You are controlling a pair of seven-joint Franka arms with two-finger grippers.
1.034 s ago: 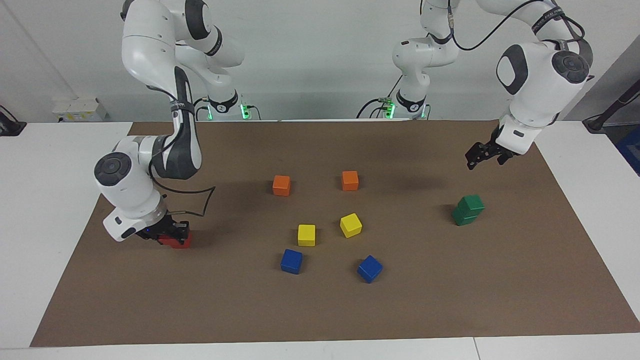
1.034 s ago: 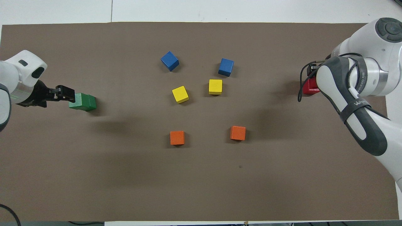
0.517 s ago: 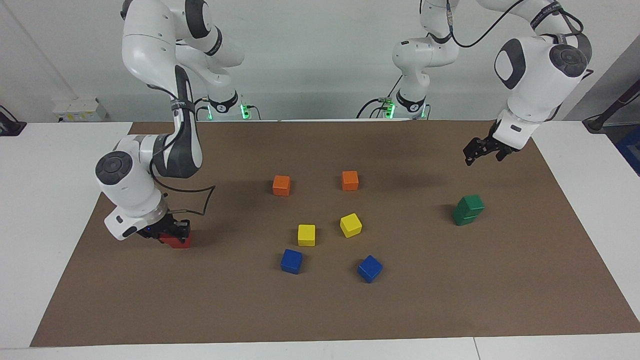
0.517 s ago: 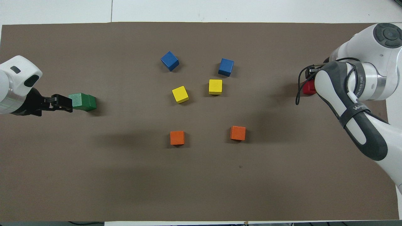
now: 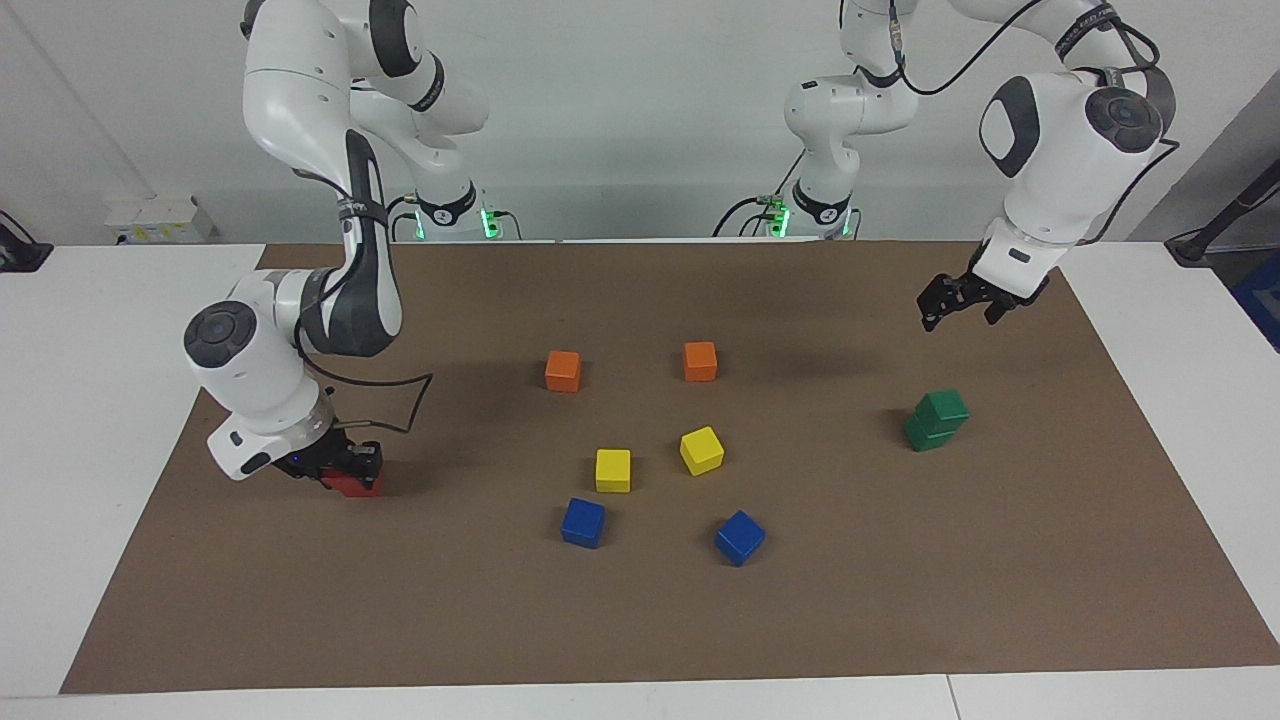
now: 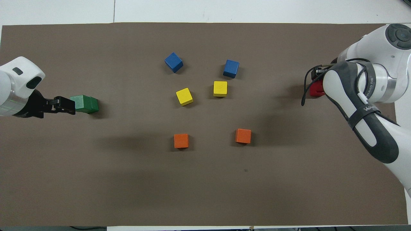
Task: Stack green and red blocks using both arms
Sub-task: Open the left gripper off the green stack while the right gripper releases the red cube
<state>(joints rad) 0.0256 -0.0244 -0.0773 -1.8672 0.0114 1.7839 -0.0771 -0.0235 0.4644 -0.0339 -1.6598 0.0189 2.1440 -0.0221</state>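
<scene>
The facing view showed two green blocks (image 5: 936, 420) stacked, the left gripper (image 5: 948, 303) raised, empty, fingers apart, and the right gripper (image 5: 345, 468) closed on a red block (image 5: 350, 484). Overhead, green (image 6: 84, 104) showed two stacked blocks; red (image 6: 316, 89) was half hidden

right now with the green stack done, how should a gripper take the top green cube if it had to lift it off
Probably from straight above, closing on two opposite upright faces of the top green cube. It sits slightly askew on the lower green cube, so the wrist should turn to match its faces. Nothing stands beside the stack; the left gripper hangs over bare mat.
</scene>
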